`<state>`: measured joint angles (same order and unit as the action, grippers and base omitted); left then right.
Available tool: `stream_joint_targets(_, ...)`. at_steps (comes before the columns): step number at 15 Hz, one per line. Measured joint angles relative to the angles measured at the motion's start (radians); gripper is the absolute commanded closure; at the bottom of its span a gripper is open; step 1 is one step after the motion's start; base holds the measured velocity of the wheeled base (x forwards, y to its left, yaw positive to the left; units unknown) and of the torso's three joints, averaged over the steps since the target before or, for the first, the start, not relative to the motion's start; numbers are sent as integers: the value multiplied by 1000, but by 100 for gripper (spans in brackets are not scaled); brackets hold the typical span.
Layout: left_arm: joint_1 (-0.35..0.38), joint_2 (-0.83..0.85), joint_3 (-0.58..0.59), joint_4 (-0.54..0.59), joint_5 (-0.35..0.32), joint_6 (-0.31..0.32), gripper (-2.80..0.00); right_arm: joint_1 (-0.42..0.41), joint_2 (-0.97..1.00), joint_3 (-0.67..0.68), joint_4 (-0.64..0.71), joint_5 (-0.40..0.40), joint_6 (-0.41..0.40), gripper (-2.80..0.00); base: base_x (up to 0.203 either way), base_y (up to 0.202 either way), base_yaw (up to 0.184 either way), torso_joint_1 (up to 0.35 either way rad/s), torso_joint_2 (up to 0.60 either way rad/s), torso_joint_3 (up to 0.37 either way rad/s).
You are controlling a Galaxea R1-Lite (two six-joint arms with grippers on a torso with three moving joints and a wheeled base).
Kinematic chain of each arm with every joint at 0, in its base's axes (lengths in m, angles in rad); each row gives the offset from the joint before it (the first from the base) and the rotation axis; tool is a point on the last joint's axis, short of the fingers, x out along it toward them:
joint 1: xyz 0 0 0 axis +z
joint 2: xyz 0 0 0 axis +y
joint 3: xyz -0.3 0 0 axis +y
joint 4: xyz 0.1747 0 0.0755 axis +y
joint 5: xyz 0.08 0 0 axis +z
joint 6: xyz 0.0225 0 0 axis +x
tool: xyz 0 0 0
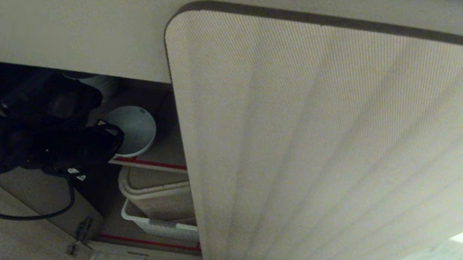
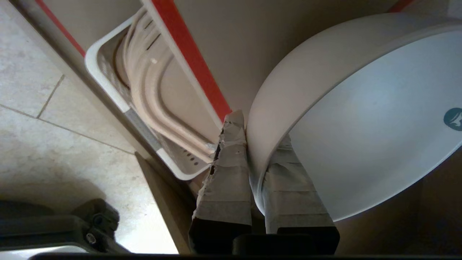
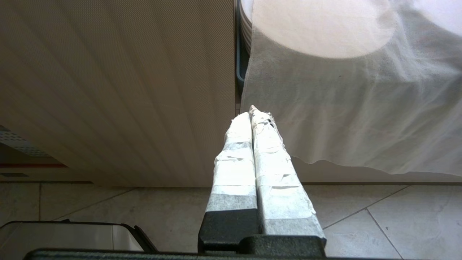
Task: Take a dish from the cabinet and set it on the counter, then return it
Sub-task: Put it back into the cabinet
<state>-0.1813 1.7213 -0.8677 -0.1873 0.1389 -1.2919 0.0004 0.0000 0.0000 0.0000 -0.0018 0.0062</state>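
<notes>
The dish point(image 2: 361, 119) is pinched by its rim in the left gripper point(image 2: 252, 144) (one taped finger outside the wall, one inside). In the head view, at centre left, it is seen tilted, apparently just above the cabinet point(image 1: 329, 153) shelf edged in red tape. The right gripper point(image 3: 254, 119) is held with fingers pressed together, before the fluted door.

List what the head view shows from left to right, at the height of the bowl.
left gripper → bowl → cabinet door
</notes>
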Motion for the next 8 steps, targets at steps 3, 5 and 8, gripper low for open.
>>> stream_joint_targets(3,1,0,0,-19,0,1,0,0,0,0,0,0,1,0,0,0,0,0,0,0)
stream_joint_targets(5,0,2,-1,-21,1,2,0,0,0,0,0,0,0,0,0,0,0,0,0,0)
stream_joint_targets(8,0,3,-2,-20,1,3,0,0,0,0,0,1,0,0,0,0,0,0,0,0)
